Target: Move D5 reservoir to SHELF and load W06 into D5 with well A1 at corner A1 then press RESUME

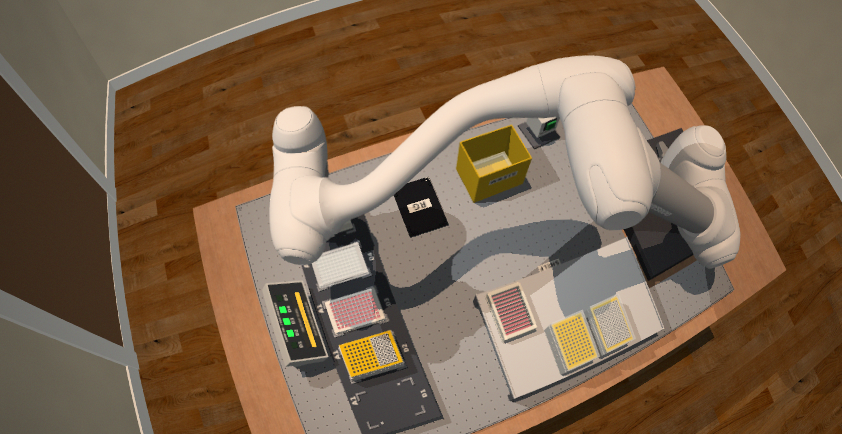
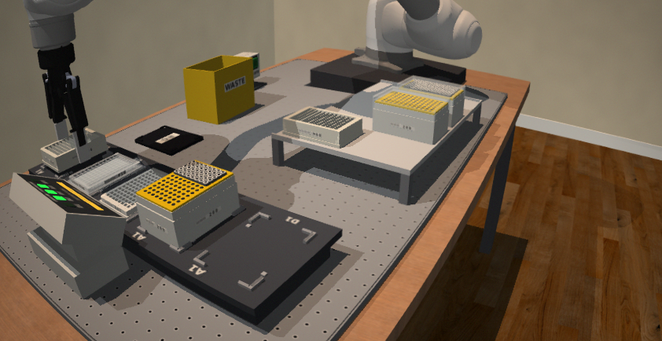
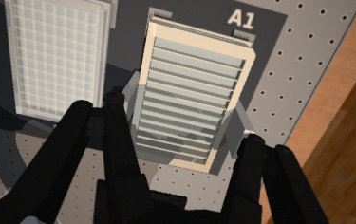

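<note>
Brackets of the free position D1 (image 2: 259, 241) come first, on the dark deck just in front of the yellow tip rack (image 2: 185, 190). I take this rack as my fixed mark. To its left stands the sloped panel (image 2: 69, 209) with green lights. Directly behind the rack lie two well plates, one (image 2: 127, 192) after the other (image 2: 104, 172), the nearer one open and the farther one under a clear lid.

Behind them, at the end of the row farthest from the rack, is the reservoir (image 2: 57, 151). The pincer (image 2: 70, 137) comes straight down on it and pinches its two long sides between the pale pads. I think this hold keeps it level, so the liquid does not spill and it fits square between the brackets. It is at the D5 brackets, very low. I cannot tell if it already rests on the deck.

In the wrist view it has a cream body and narrow grey troughs lying across its width. Its far short end is at the corner marked 'A1' (image 3: 241, 19). No label is readable, so I cannot tell which reservoir this is.

Farther behind the rack are the black nest RG (image 2: 169, 139) and the yellow waste bin (image 2: 217, 93). To the right of the rack and farther back on the worktop, the shelf (image 2: 393, 153) carries another flat piece (image 2: 322, 126) like a reservoir, well apart from the plates.
</note>
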Controlling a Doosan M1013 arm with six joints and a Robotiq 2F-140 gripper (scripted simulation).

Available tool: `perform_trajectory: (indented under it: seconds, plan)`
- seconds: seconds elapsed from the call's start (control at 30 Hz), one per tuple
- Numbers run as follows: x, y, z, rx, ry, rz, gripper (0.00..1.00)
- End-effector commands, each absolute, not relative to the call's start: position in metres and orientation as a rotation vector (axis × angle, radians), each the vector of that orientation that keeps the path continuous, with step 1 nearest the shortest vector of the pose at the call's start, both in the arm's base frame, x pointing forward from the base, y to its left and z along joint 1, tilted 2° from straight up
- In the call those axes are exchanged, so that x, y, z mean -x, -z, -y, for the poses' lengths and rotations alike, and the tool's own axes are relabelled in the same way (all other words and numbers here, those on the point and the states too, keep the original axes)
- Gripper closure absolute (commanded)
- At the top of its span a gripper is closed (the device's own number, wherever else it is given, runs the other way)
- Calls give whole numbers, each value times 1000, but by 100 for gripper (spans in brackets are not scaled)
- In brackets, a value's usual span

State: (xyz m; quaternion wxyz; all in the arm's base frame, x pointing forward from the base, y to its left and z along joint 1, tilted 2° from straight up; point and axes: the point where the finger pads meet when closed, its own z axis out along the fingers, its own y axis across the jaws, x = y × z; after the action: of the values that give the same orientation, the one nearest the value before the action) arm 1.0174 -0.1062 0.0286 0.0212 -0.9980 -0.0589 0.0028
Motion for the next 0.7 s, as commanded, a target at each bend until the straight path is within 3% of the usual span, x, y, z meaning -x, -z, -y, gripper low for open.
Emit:
perform_trajectory:
  seconds: [0.0,0.67]
  plan:
    - [-1017,-29,106,3094,-8,183,100]
    - [-1017,-24,106,3094,-8,183,100]
